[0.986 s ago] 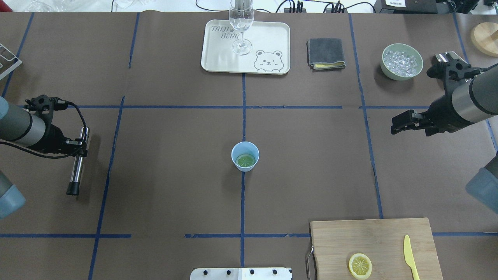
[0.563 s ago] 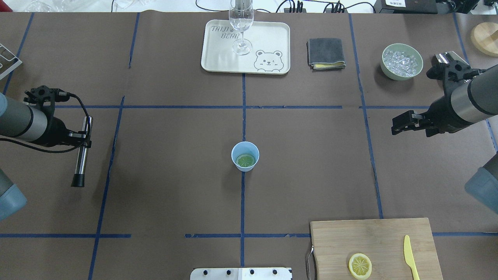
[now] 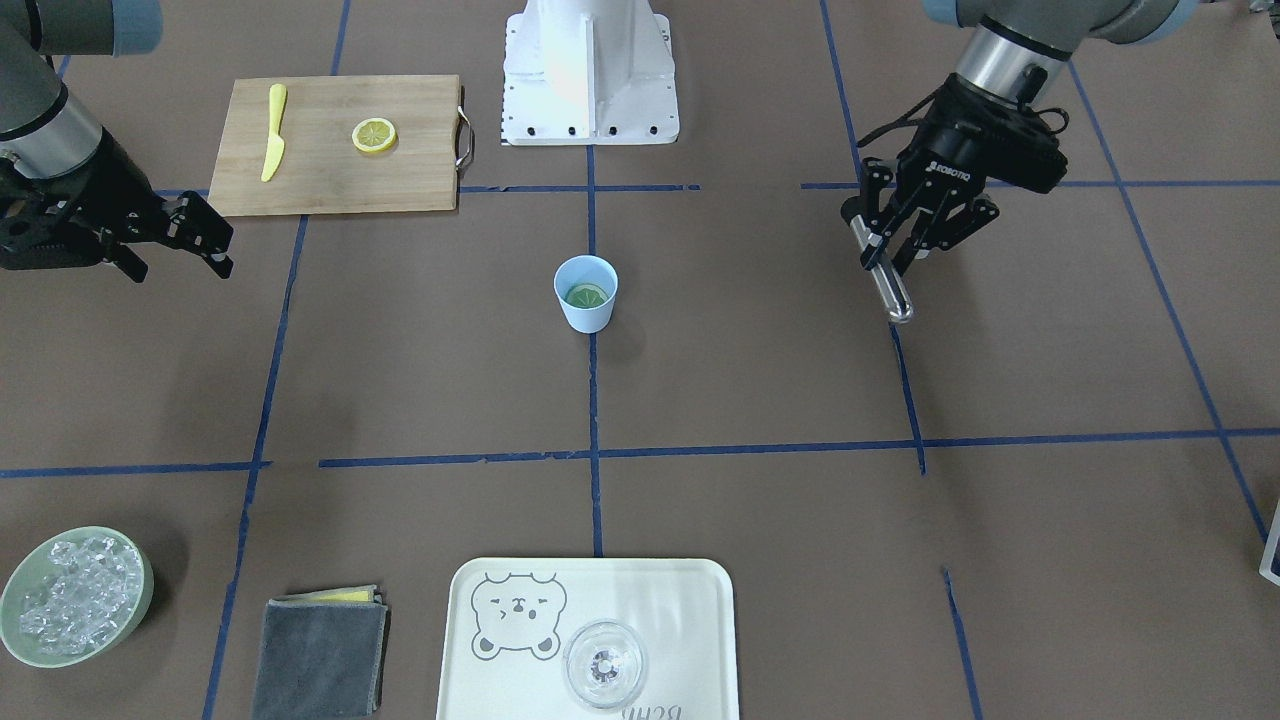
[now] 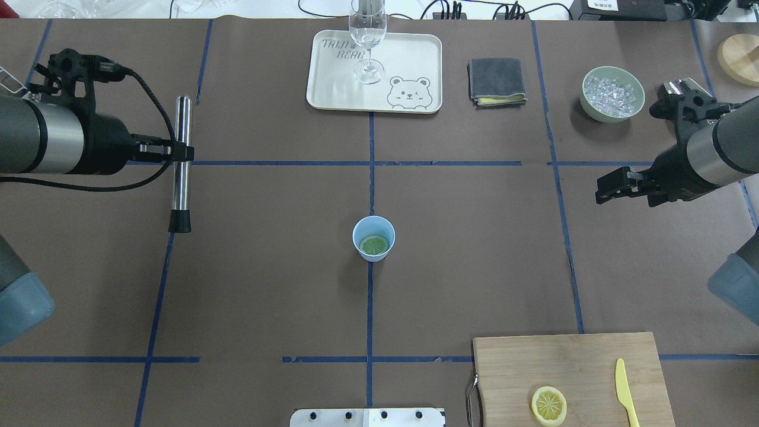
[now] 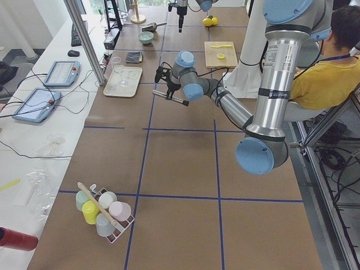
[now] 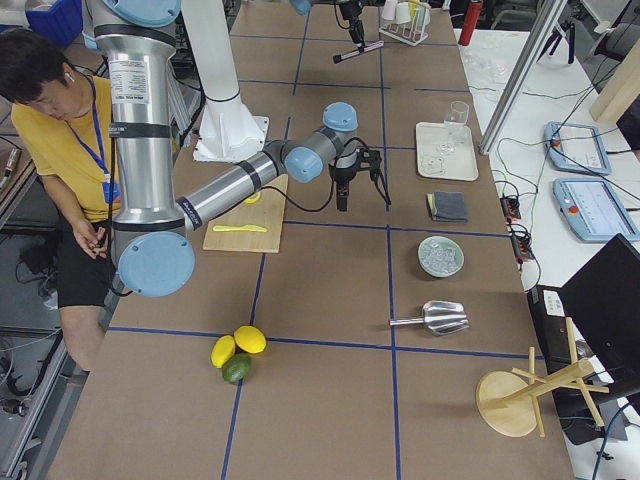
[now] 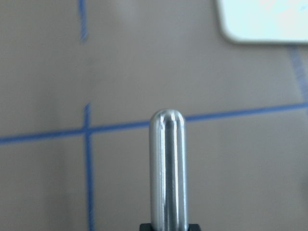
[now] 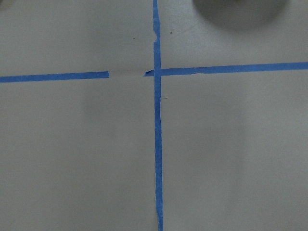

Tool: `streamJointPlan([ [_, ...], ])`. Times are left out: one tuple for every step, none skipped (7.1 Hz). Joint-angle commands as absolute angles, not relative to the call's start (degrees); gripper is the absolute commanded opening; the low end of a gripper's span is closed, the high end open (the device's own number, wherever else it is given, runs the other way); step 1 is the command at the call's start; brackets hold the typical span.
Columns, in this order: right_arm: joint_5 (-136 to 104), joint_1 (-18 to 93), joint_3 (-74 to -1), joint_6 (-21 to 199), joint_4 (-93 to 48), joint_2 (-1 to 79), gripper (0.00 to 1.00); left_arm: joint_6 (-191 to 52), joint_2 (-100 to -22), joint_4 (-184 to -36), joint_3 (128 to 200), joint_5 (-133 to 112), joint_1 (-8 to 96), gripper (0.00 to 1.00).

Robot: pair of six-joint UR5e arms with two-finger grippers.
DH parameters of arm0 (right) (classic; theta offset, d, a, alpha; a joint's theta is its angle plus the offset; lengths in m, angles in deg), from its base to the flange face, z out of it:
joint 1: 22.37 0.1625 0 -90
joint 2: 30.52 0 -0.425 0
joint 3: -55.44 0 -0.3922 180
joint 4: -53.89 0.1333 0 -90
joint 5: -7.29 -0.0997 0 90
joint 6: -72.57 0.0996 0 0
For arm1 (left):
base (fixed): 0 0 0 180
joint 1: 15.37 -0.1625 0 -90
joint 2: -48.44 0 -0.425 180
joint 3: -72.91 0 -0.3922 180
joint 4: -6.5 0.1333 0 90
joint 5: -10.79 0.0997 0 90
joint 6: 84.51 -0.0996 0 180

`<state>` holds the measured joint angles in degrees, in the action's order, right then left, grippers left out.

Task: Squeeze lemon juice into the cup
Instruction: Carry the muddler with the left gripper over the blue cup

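Observation:
The light-blue cup [image 4: 373, 228] stands at the table's middle with a lemon slice [image 4: 375, 245] lying inside it; it also shows in the front view [image 3: 586, 310]. A second lemon slice [image 4: 548, 405] lies on the cutting board [image 4: 569, 362]. My left gripper [image 4: 179, 153] is shut on a steel rod with a black tip [image 4: 178, 196], held level above the table far left of the cup. The rod's rounded end shows in the left wrist view [image 7: 167, 168]. My right gripper [image 4: 600, 191] is open and empty, far right of the cup.
A cream tray [image 4: 409, 65] with a clear stemmed glass [image 4: 367, 35] stands at the far middle. A grey cloth [image 4: 497, 81] and a pale-green bowl of ice [image 4: 612, 95] are at the far right. A yellow knife [image 4: 625, 391] lies on the board.
My left arm has carried the rod away from the robot toward the far side and a little right, turning it nearly straight. The right arm, cup and lemon slices have not moved.

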<state>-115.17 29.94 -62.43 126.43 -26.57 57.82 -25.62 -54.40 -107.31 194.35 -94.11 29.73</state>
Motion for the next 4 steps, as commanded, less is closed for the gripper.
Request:
streamJointPlan([
  [-115.1,30.2,-62.5,126.3,-26.5,57.9,1.00,-22.1,-58.9,-105.7,197.8,-91.1,28.7,0.00],
  [-115.1,30.2,-62.5,126.0,-26.5,58.0,1.00,-21.4,-61.0,-105.4,198.6,-91.0,28.6,0.00],
  [-115.1,30.2,-62.6,126.1,-26.5,58.0,1.00,-21.5,-63.3,-104.9,197.9,-91.0,28.2,0.00],
  [-115.1,30.4,-62.6,126.0,-26.5,58.1,1.00,-21.8,-65.3,-104.9,197.9,-90.6,28.1,0.00],
])
